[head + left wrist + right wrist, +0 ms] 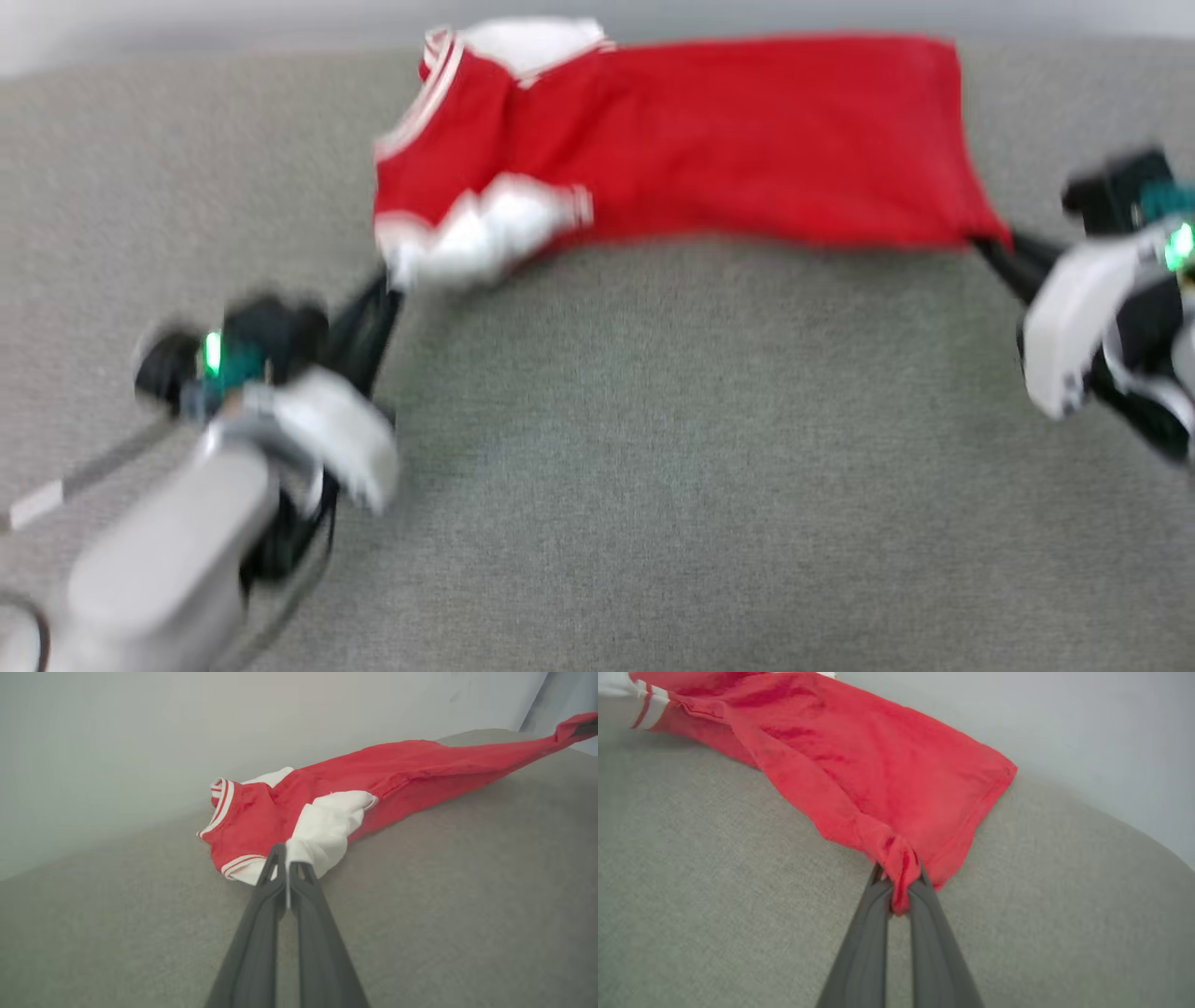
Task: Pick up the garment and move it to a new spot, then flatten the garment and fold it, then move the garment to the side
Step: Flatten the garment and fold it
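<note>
While shirt (728,140) is held stretched left-to-right over grey surface (653,448), left pincer (287,858) is clenching its white sleeve (327,821), right pincer (899,872) is clenching red hem corner (901,856).

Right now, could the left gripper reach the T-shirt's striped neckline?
Probably yes: the left gripper is shut on the white sleeve of the red T-shirt; the neckline lies close beyond, nothing between.
</note>
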You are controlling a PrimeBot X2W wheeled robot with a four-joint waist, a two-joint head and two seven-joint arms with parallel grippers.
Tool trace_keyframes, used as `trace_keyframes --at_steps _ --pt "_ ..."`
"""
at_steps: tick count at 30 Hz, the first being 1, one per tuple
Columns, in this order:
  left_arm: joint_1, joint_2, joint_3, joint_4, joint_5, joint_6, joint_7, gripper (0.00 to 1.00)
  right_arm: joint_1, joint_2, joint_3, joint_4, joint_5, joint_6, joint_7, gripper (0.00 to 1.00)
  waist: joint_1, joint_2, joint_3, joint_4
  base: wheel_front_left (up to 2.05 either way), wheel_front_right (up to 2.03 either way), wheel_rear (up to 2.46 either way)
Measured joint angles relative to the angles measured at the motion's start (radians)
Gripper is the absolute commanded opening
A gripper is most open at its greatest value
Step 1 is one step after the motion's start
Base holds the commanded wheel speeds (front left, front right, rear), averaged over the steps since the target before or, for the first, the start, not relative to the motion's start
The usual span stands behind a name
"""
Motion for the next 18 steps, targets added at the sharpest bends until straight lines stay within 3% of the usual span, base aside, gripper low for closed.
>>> trace_keyframes --at_steps 4,10,18 --pt "0.184 0.067 -0.008 -0.146 -0.05 0.083 0.018 0.0 0.129 -0.056 -0.023 -0.07 0.033 0.0 0.016 0.0 0.0 0.0 -0.058 -0.002 0.0 0.0 0.0" --pt "0.411 0.114 -0.042 -0.293 -0.111 0.185 0.033 0.0 0.37 -0.124 -0.095 -0.182 0.046 0.0 0.053 0.0 -0.0001 0.0 -0.129 0.009 0.0 0.0 0.0" --pt "0.598 0.144 -0.098 -0.379 -0.175 0.238 0.057 0.0 0.737 -0.138 -0.276 -0.32 0.013 0.0 0.094 0.0 -0.0002 0.0 -0.188 0.035 0.0 0.0 0.0"
